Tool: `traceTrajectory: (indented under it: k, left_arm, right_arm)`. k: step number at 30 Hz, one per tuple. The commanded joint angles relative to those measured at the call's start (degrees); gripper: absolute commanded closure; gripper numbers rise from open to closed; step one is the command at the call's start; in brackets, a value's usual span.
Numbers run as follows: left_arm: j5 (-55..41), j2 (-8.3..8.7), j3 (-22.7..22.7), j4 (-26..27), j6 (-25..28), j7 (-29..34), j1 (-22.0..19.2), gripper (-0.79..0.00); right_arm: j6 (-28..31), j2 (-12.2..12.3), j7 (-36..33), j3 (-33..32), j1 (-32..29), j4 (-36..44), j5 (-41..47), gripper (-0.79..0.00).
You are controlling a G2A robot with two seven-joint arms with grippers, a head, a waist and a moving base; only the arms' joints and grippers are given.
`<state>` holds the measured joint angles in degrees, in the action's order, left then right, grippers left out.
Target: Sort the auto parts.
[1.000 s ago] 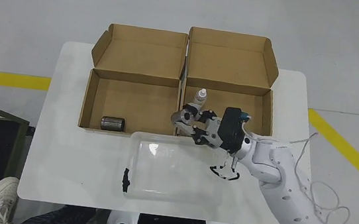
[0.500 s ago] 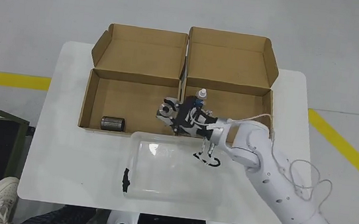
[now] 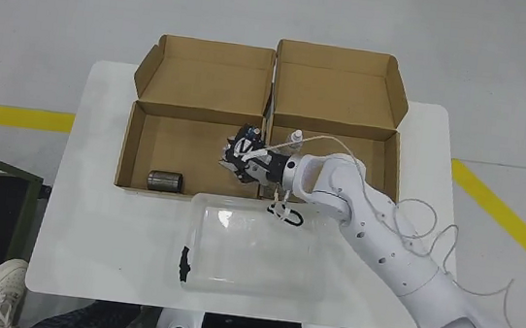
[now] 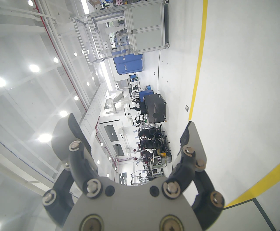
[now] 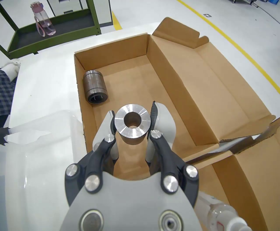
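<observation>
Two fingers (image 5: 161, 122) of my right pincer (image 5: 132, 119) are closed on a silver bushing (image 5: 131, 136), gripping its sides so the bored face looks back at the wrist camera. It hangs over the floor of the left cardboard box (image 5: 135, 72). Farther along that box a dark bearing (image 5: 95, 87) lies on its side against a wall. From above, I see the arm (image 3: 398, 267) running from the lower right of the frame to centre, past the upper right corner of a clear tray (image 3: 233, 258) and over the front of the right box (image 3: 361, 161), where a white bottle (image 3: 293, 138) sits. Both boxes rest on the white surface (image 3: 94, 194). My left pincer (image 4: 131, 122) points out at the hall, spread wide and empty.
</observation>
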<state>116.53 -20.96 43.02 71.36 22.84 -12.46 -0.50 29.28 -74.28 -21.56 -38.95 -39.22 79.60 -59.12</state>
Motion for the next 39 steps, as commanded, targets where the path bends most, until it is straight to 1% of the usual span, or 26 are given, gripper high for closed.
traceTrajectory:
  k: [1,7,8,10,14,17,19,23,26,31,33,36,37,39]
  left_arm:
    - [0.0,0.00,0.0,0.0,0.0,0.0,0.0,-0.785]
    - [0.0,0.00,0.0,0.0,0.0,0.0,0.0,-0.785]
    - [0.0,0.00,0.0,0.0,0.0,0.0,0.0,-0.785]
    - [0.0,0.00,0.0,0.0,0.0,0.0,0.0,-0.785]
    - [0.0,0.00,0.0,0.0,0.0,0.0,0.0,-0.785]
    - [0.0,0.00,0.0,0.0,0.0,0.0,0.0,-0.785]
    - [0.0,0.00,0.0,0.0,0.0,0.0,0.0,-0.785]
    - [0.0,0.00,0.0,0.0,0.0,0.0,0.0,-0.785]
    - [0.0,0.00,0.0,0.0,0.0,0.0,0.0,-0.785]
    - [0.0,0.00,0.0,0.0,0.0,0.0,0.0,-0.785]
    - [0.0,0.00,0.0,0.0,0.0,0.0,0.0,-0.785]
    - [0.0,0.00,0.0,0.0,0.0,0.0,0.0,-0.785]
    - [0.0,0.00,0.0,0.0,0.0,0.0,0.0,-0.785]
    - [0.0,0.00,0.0,0.0,0.0,0.0,0.0,-0.785]
  right_arm:
    - [-0.2,-0.6,-0.4,0.8,0.9,-1.4,0.2,0.000]
    - [-1.0,-2.5,-2.4,3.5,3.4,-5.7,0.2,0.000]
    - [-1.2,-3.0,-2.8,4.0,3.8,-6.7,0.3,-0.015]
    - [-1.6,-3.6,-2.9,4.6,4.6,-8.2,0.2,-0.099]
    - [-1.6,-4.7,-2.9,5.7,5.6,-10.5,0.1,-0.222]
    - [-1.5,-5.6,-3.3,6.4,6.3,-12.2,0.1,-0.289]
    - [-1.4,-6.0,-3.4,6.7,6.7,-13.0,0.1,-0.323]
    - [-1.3,-6.8,-3.4,7.1,7.3,-14.8,-0.5,-0.363]
    - [-1.2,-7.2,-3.2,7.1,7.6,-15.5,-0.8,-0.357]
    - [-0.6,-7.4,-2.2,6.3,7.4,-14.0,-1.8,-0.388]
    - [-0.2,-7.1,-1.9,5.4,7.0,-12.3,-2.4,-0.425]
    - [0.3,-6.3,-1.5,3.4,5.7,-8.6,-3.2,-0.468]
    - [0.5,-5.9,-1.4,2.5,5.0,-7.1,-3.5,-0.468]
    - [1.1,-5.1,-1.3,0.6,3.2,-3.7,-4.1,-0.502]
